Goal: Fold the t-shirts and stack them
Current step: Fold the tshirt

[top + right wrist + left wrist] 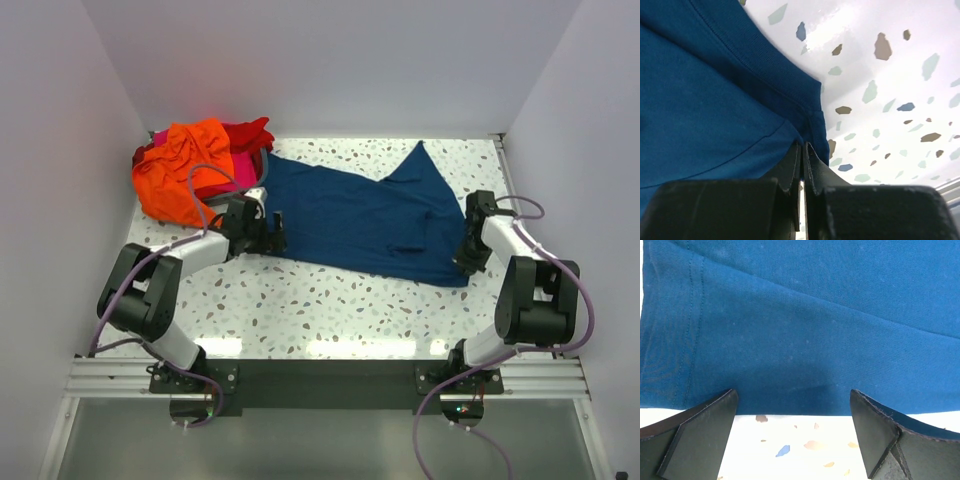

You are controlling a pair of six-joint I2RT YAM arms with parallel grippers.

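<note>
Speckled white table (330, 305), plain pale walls (330, 60) on three sides; aluminium rail (110, 378) nearest

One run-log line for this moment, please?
left fingers: open at blue shirt edge | right fingers: shut on its corner | other shirts: heaped back left

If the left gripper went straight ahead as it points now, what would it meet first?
Probably the navy t-shirt, whose edge lies just ahead of the open left gripper; how high it rides is unclear.

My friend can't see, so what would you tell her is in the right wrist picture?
The right gripper is shut on a corner of the navy blue t-shirt, which lies on a white speckled table.
</note>
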